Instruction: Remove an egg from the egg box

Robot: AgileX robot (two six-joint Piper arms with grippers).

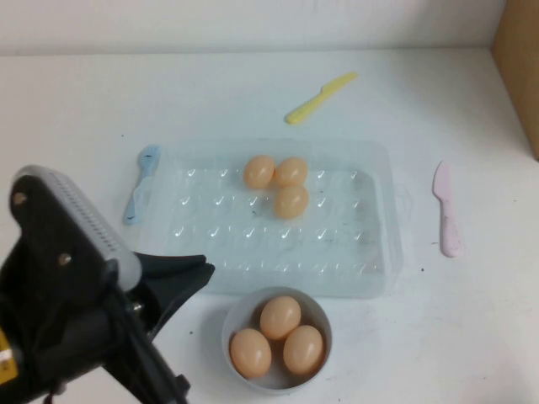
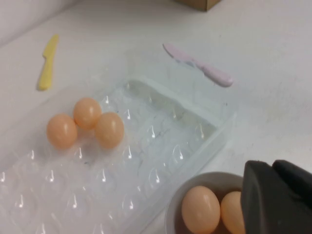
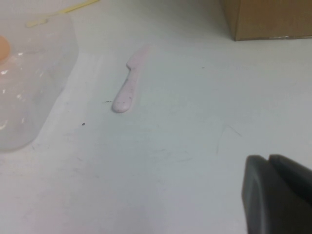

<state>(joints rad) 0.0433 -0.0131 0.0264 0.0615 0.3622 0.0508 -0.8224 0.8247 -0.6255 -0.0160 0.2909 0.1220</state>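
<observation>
Three eggs (image 1: 279, 181) sit in the egg box (image 1: 370, 261), far side. Just near of it stands a bowl (image 1: 238, 315) holding three more.

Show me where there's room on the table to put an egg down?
Bare table lies behind the clear plastic egg box, around the yellow plastic knife. Crowded: the round grey bowl of eggs, with the shut left end effector beside it.
</observation>
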